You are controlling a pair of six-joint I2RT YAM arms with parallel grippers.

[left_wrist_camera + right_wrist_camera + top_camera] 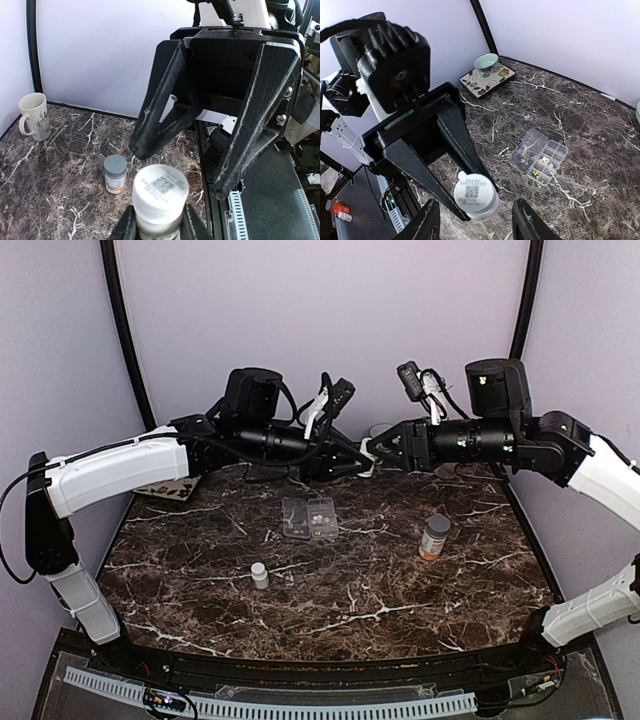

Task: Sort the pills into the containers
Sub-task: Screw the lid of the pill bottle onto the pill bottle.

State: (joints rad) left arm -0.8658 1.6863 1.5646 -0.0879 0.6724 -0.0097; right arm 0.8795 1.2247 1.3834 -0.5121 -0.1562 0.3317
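My left gripper (160, 223) is shut on a small white bottle (160, 192) with a printed code on its round end, held high over the back of the table. My right gripper (479, 226) faces it. Its fingers (426, 224) stand open on either side of the same bottle (476, 195), with a gap on each side. Below lies the clear pill box (539, 156), its lid folded open. A few cream pills (545, 160) sit in one of its containers, and small yellow pieces lie in a nearer one. From the top view both grippers meet above the box (309, 518).
An orange bottle with a grey cap (434, 537) stands right of the box. Another small white bottle (259, 574) stands toward the front. A patterned plate (487, 80) with a green bowl (486, 61) is at the back left, and a mug (34, 116) at the far side.
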